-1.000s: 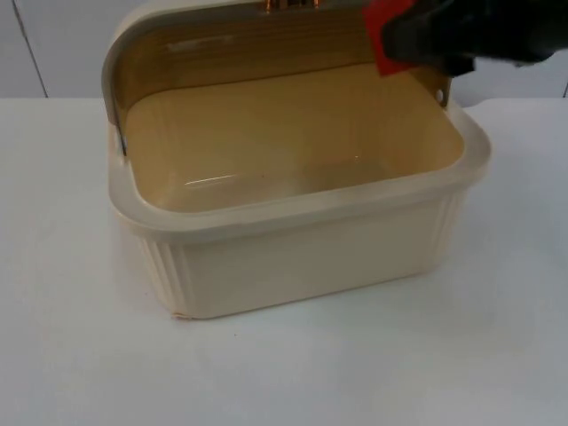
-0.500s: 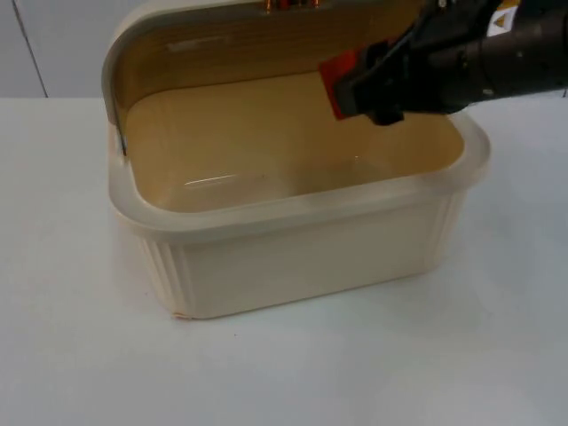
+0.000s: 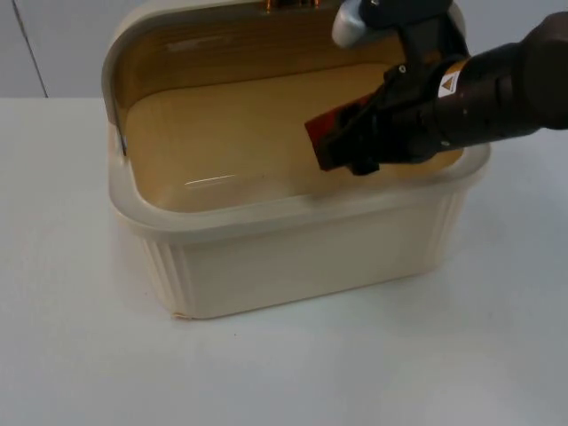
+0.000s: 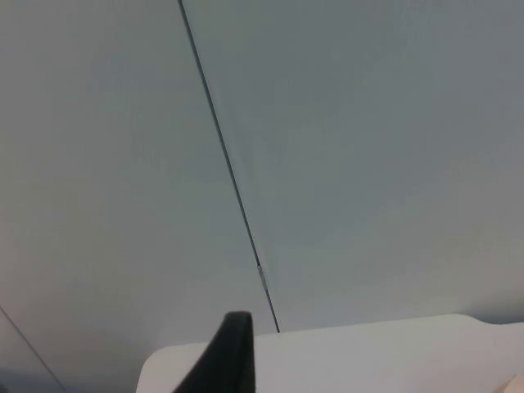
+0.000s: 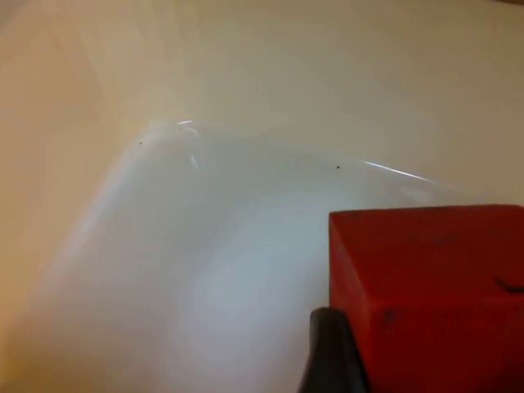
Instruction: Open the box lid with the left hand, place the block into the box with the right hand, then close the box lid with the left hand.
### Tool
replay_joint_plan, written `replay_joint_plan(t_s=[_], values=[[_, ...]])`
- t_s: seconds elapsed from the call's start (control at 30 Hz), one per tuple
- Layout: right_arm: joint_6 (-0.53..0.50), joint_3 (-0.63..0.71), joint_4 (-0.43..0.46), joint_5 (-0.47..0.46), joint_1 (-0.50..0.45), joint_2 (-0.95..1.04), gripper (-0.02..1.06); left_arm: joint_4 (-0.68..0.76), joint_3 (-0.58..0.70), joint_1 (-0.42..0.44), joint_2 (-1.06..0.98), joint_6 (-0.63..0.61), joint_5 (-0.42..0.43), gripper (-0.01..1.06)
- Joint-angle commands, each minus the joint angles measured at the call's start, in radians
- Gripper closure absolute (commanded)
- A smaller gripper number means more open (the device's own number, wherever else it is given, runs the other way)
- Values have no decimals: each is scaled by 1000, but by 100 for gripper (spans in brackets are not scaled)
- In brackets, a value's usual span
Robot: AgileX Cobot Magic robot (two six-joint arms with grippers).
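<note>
Lid (image 3: 191, 40) already swung up and back behind the box (image 3: 293, 257) — first step done. Second step under way: right gripper (image 3: 355, 146) inside the box mouth, above the floor, clamped on the red block (image 3: 327, 138), block not yet set down. Left to do — lower, let go, pull the arm out, then shut the lid with the left.

From the top view: block at the tip of the right gripper, toward the box's middle; front rim just below and ahead of it, raised lid well behind it; white table (image 3: 71, 355) all around the box.

From the right wrist view: block (image 5: 434, 295) pressed against a black fingertip (image 5: 332, 352), with bare pale box floor (image 5: 205, 246) beyond and beneath — clearly a gap under the block.

From the left wrist view: one black fingertip (image 4: 229, 356) of the left gripper, aimed at the grey partition wall (image 4: 368, 147), over a pale edge. Cannot tell how wide its fingers stand. Left arm waiting.
</note>
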Motion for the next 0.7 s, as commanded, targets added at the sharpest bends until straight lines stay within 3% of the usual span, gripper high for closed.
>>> replay_joint_plan(t_s=[0.0, 0.03, 0.07, 0.1, 0.2, 0.23, 0.5, 0.67], values=[[-11, -7, -4, -31, 4, -2, 77, 8, 3, -6, -8, -1, 0, 0], [-11, -7, -4, -31, 4, -2, 65, 8, 3, -6, -8, -1, 0, 0], [-11, -7, -4, -31, 4, -2, 65, 8, 3, -6, -8, -1, 0, 0], [-11, -7, -4, -31, 4, -2, 54, 8, 3, -6, -8, -1, 0, 0], [-11, -7, -4, -31, 4, -2, 7, 8, 3, -6, -8, -1, 0, 0], [-11, -7, -4, -33, 4, -2, 0, 8, 3, -6, -8, -1, 0, 0], [-7, -7, 0, -20, 4, -11, 0, 8, 3, -6, -8, -1, 2, 0], [9, -7, 2, 68, 4, -54, 0, 8, 3, -6, -8, -1, 2, 0]])
